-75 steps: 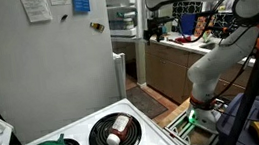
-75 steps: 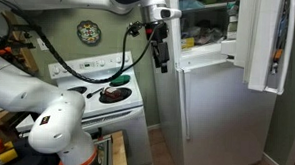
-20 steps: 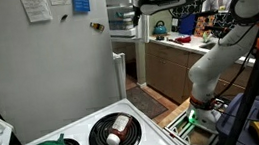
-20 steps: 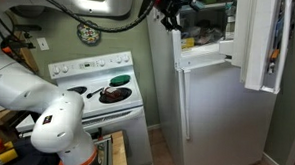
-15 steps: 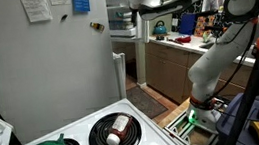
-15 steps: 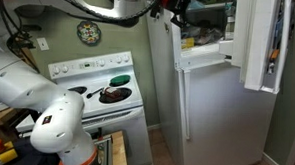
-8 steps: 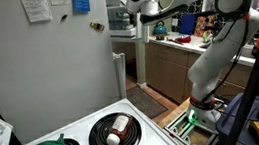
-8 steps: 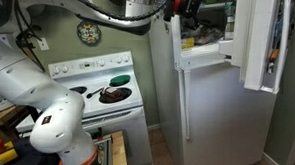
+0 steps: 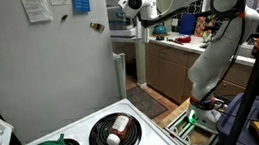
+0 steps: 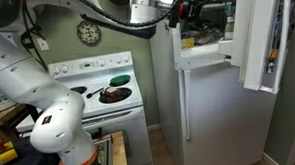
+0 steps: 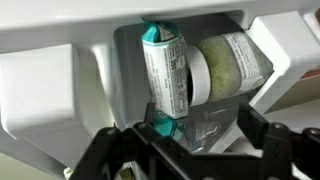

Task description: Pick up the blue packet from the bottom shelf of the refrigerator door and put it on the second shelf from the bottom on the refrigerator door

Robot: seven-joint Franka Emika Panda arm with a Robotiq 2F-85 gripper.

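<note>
The gripper [image 11: 195,140] is spread wide, just in front of the blue packet [image 11: 165,70], which stands in a white shelf bin [image 11: 50,90] right beside a jar [image 11: 228,65]. Go in straight, so 1 finger slips between them.

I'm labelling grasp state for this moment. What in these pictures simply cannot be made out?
- Black jaws: the wrist view shows them apart, but blurred and cropped by the bottom edge. In both exterior views they are a small dark blur beside the pale-grey refrigerator.
- Tall white refrigerator door: seen nearly edge-on in an exterior view, so its shelf contents are too small to identify.
- Teal-ended printed packet: label text is blurred in the wrist view.
</note>
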